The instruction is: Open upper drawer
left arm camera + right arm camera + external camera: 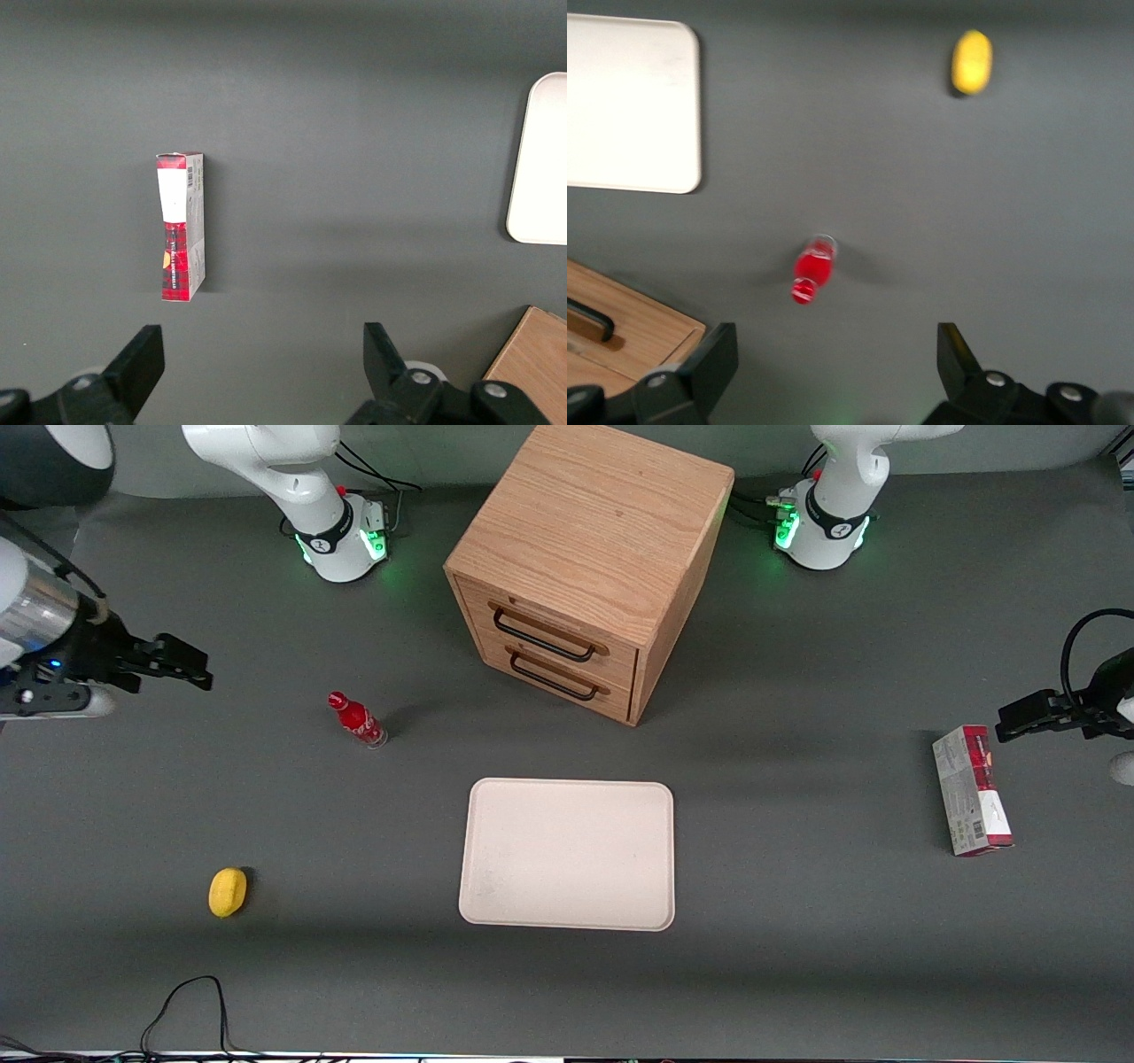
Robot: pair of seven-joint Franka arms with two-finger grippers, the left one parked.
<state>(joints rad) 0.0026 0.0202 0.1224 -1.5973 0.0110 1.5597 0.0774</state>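
Observation:
The boxy oak cabinet (pixel 594 522) stands at the table's middle, near the arm bases. Its upper drawer (pixel 567 622) is closed, with a thin black wire handle (pixel 543 636); the matching lower drawer (pixel 567 684) is closed beneath it. My gripper (pixel 205 673) hangs above the table toward the working arm's end, well apart from the cabinet, open and empty. In the right wrist view the gripper (pixel 833 363) has its fingers (pixel 713 354) spread wide over bare table. A corner of the cabinet (pixel 638 332) and one end of a black handle (pixel 589 320) show there.
A red bottle (pixel 357 719) stands between my gripper and the cabinet, also in the right wrist view (pixel 812 268). A yellow lemon-like thing (pixel 228 891) and a cream tray (pixel 567 854) lie nearer the front camera. A red-and-white box (pixel 972 790) lies toward the parked arm's end.

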